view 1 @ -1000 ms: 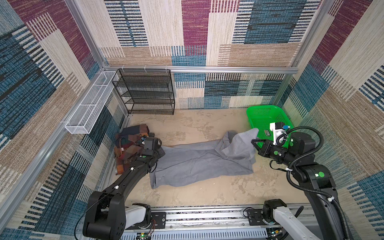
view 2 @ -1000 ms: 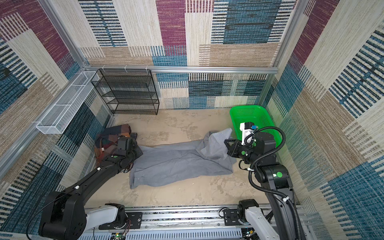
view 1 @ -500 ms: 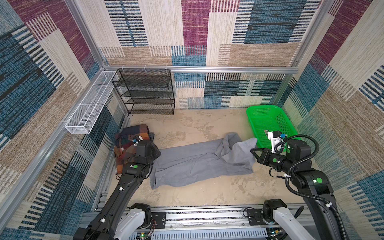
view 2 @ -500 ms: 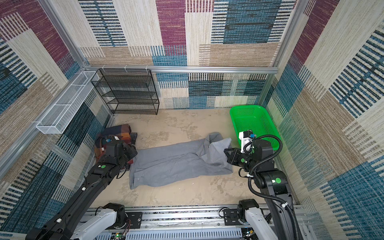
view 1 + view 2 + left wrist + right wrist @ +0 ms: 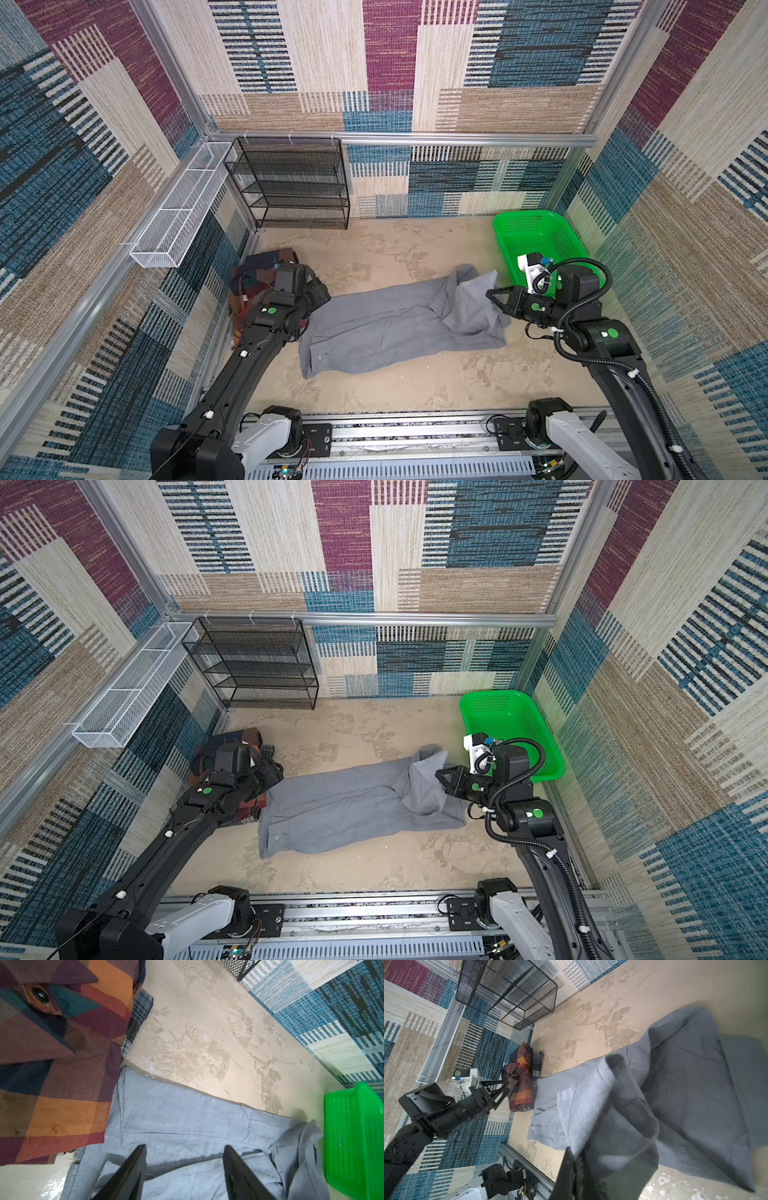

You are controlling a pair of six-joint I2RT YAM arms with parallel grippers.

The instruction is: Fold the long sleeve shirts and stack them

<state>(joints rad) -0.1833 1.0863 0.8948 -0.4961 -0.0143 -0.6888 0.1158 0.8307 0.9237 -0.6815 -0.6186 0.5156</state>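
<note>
Both top views: right tool (image 5: 491, 296) clamps gray shirt (image 5: 374, 328) near basket (image 5: 524, 214); left tool (image 5: 185, 1147) apart.

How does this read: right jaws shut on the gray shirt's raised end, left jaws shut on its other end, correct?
Not quite: the left jaws stand open over the gray shirt, gripping nothing; the left wrist view shows it. The right jaws are shut on its raised end.
</note>
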